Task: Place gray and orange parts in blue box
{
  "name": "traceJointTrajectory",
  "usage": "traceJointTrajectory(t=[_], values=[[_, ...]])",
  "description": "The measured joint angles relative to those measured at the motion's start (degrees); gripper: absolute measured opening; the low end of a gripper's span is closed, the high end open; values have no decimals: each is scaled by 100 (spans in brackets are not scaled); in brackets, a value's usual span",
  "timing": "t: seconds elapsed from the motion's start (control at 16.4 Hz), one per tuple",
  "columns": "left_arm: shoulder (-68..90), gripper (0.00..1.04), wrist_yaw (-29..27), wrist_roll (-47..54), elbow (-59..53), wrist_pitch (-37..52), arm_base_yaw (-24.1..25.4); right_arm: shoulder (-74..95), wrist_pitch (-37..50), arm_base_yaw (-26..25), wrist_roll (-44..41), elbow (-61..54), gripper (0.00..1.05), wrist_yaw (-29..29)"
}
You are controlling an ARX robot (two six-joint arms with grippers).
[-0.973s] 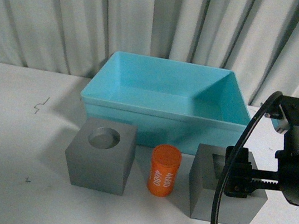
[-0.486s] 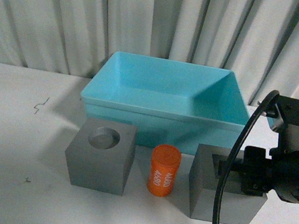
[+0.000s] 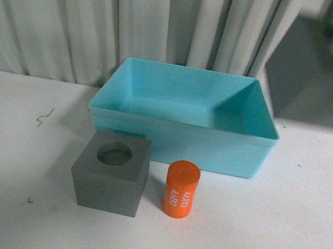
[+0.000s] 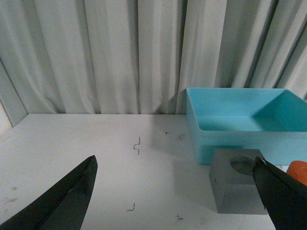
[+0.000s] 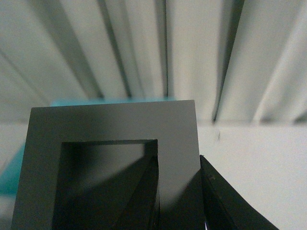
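In the front view, the blue box (image 3: 180, 140) sits at the back w/ the round-hole gray cube (image 3: 109, 180) and orange cylinder (image 3: 181, 188) standing just in front of it on the table (image 3: 301, 232). The rect-hole gray cube (image 3: 315, 75) is up in the air at the right, blurred.

Left wrist view: left gripper (image 4: 173, 163) has its jaws wide apart, holding nothing.

Right wrist view: right gripper (image 5: 180, 191) pinches that cube's wall, one finger inside the hole.

IMO it should swing over the box's middle and lower before letting go, staying clear of the rim. Vs half a sec ago, the cube has left the table beside the cylinder.
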Motion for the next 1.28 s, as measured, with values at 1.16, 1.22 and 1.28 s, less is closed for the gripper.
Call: traceJointTrajectory(t=[1.16, 1.22, 1.28], values=[[0, 98, -2, 0, 0, 2, 0, 4887, -1215, 619, 350, 4828, 18, 693], [0, 98, -2, 0, 0, 2, 0, 4909, -1226, 629, 350, 4830, 20, 693], [0, 98, 0, 0, 0, 2, 0, 4922, -1274, 647, 374, 4837, 28, 695]])
